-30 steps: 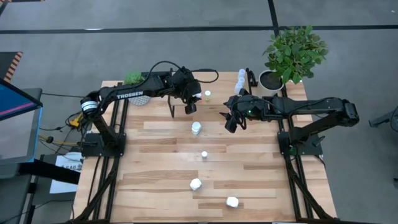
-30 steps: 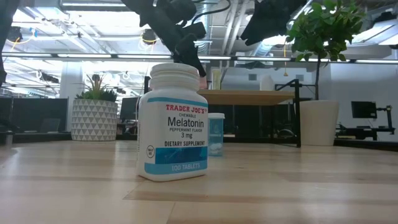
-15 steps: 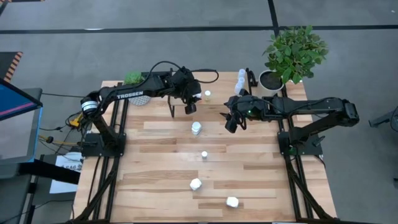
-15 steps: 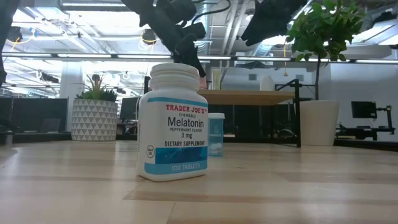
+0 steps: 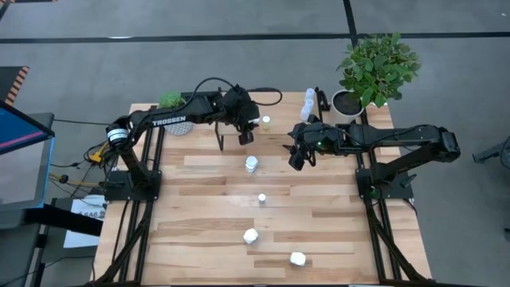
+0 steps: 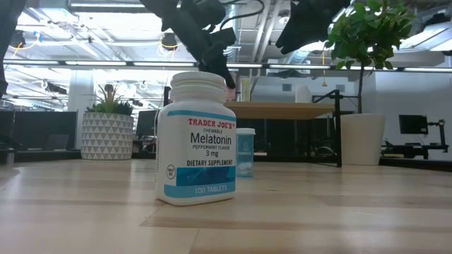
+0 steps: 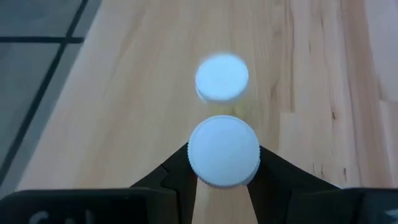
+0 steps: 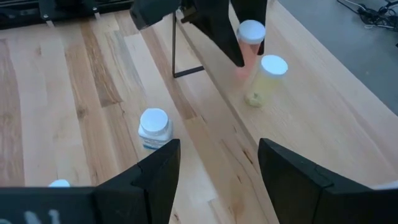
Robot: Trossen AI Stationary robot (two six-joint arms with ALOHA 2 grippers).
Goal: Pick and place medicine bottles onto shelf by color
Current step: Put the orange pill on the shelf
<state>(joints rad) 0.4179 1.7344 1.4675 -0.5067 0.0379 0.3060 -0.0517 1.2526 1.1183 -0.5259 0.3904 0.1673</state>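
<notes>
My left gripper hangs over the shelf at the table's far side, shut on a small white-capped medicine bottle with an orange-red body. A yellowish white-capped bottle stands upright on the shelf right beside it, also seen as the cap beyond the held one. Several more bottles stand by the shelf's far right end. My right gripper waits open above the table to the right, nothing between its fingers. My left gripper pinches the orange-red bottle's body just under its white cap, one finger on each side. The fingers slant down at it from the table's left. The bottle hangs upright a little above the shelf top.
On the table stand a white bottle with a blue label, a small one, and two white ones nearer the front. A potted plant stands at the far right, a small one at the far left.
</notes>
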